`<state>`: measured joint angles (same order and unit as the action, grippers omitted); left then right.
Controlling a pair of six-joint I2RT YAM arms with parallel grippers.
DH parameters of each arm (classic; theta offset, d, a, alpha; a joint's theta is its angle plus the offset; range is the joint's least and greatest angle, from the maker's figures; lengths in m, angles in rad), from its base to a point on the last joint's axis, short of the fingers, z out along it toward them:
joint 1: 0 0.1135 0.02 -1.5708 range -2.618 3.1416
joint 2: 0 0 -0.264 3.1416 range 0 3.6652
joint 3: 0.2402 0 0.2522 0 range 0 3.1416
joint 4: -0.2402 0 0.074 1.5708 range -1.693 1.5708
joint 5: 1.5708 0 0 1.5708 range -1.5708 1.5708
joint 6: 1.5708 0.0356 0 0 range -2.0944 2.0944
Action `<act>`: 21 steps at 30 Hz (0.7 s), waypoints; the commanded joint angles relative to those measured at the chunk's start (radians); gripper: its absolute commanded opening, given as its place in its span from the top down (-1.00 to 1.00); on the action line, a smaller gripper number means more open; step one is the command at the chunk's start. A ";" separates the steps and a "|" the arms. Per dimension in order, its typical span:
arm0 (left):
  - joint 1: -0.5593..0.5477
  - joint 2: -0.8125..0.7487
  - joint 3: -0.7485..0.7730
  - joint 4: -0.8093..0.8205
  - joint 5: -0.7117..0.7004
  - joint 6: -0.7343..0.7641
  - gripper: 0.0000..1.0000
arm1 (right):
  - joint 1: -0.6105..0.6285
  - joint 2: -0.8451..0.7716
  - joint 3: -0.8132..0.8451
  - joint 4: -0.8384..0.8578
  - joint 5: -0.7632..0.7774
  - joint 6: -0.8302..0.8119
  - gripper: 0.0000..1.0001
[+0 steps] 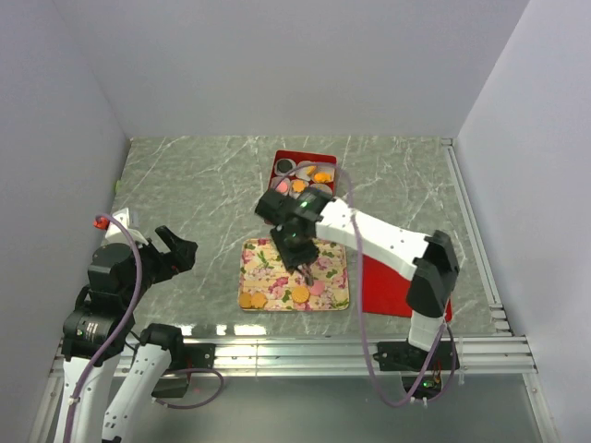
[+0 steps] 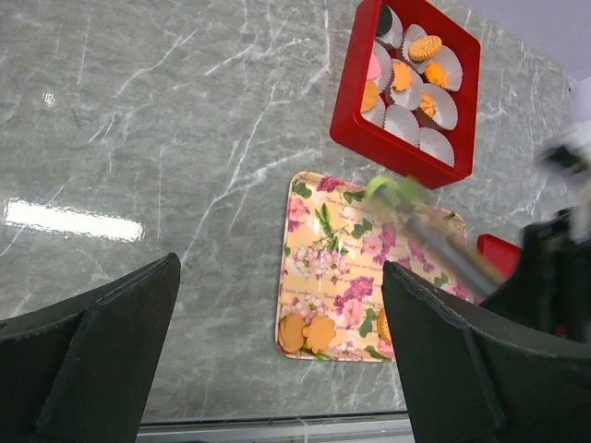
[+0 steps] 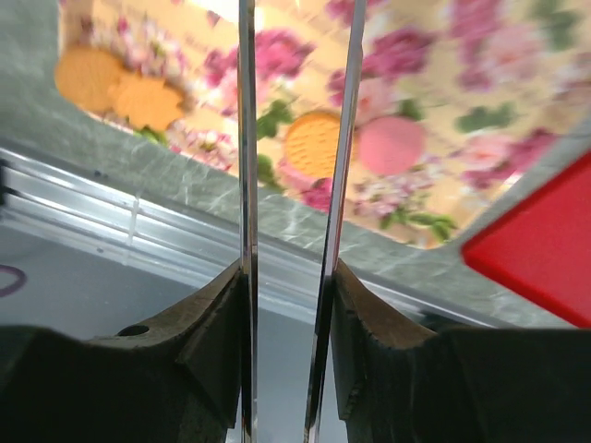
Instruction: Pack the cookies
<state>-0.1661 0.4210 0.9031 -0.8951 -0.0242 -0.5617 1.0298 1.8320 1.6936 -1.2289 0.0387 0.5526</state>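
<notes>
Thin metal blades of the right gripper, tips cut off, stand slightly parted, a green cookie held between them, over the flowered square tray bearing small round orange and pink cookies along its near edge, while the left gripper gapes wide, well left.

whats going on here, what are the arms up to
The right gripper hangs over the floral tray, its thin fingers slightly apart and holding a green cookie, above an orange cookie near the tray's near edge. A few more cookies lie on the tray. The red box behind it has cookies in some paper cups, while others are empty. The left gripper sits open off to the left, holding nothing.
</notes>
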 commanded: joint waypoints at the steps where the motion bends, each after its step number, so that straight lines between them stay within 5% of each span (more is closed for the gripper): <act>1: 0.013 0.010 0.003 0.028 -0.002 -0.001 -0.93 | -0.071 -0.106 0.080 -0.053 0.029 -0.060 0.18; 8: 0.019 0.053 0.002 0.027 -0.003 -0.003 -0.92 | -0.240 -0.090 0.149 -0.070 0.017 -0.144 0.18; 21: 0.062 0.117 0.005 0.027 -0.003 -0.003 -0.89 | -0.364 0.072 0.294 -0.069 -0.123 -0.212 0.19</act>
<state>-0.1207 0.5339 0.9031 -0.8951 -0.0238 -0.5617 0.6758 1.8702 1.9354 -1.3029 -0.0307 0.3672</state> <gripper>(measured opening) 0.947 0.425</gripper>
